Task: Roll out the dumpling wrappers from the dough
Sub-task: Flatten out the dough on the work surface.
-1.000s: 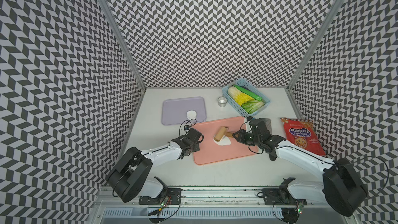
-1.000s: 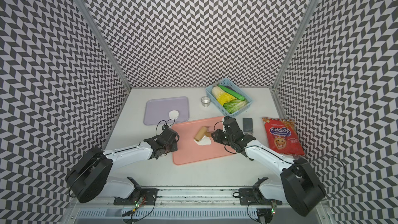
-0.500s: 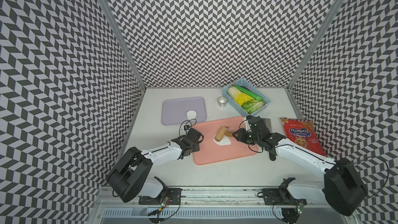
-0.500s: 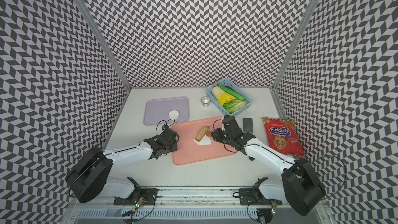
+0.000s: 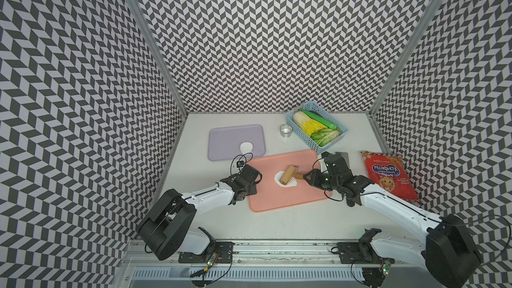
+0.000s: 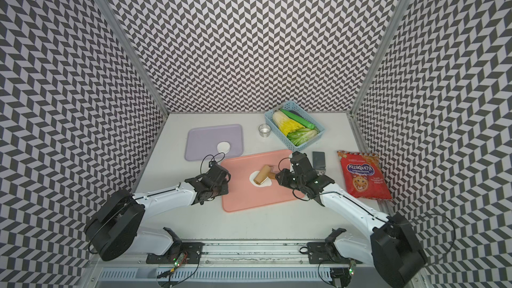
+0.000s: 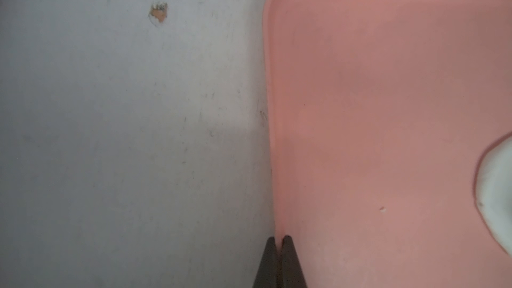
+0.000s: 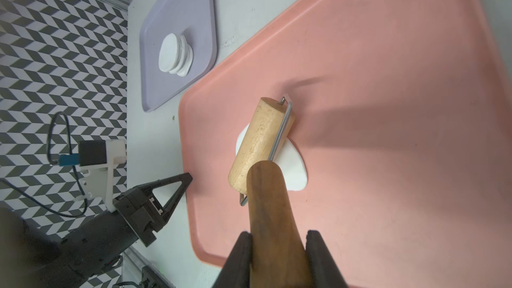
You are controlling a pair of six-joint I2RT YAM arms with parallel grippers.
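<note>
On the salmon-pink, round-cornered plastic board (image 5: 291, 198), mid-area, rolling is underway. The right gripper (image 8: 278, 238) is clamping the dark handle of a pale wooden roller (image 8: 257, 139) w/ wire frame, which is lying across the soft white dough (image 8: 295, 167), flattened but uneven-edged. The left gripper (image 7: 279, 241) is sitting shut at the board's left rim. Beyond the board's far-left corner, a small stack of neat, thin, round white dumpling wrappers (image 8: 173, 51) is waiting on a matte lilac tray (image 5: 230, 139). This sheet prob. still needs thinning and cutting.

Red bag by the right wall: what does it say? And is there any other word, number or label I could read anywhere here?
"Конфеты": big white letters on the red bag, upside down in both top views.
Smaller print below that word on the bag: too small to read.
No other readable writing shows in any view.
</note>
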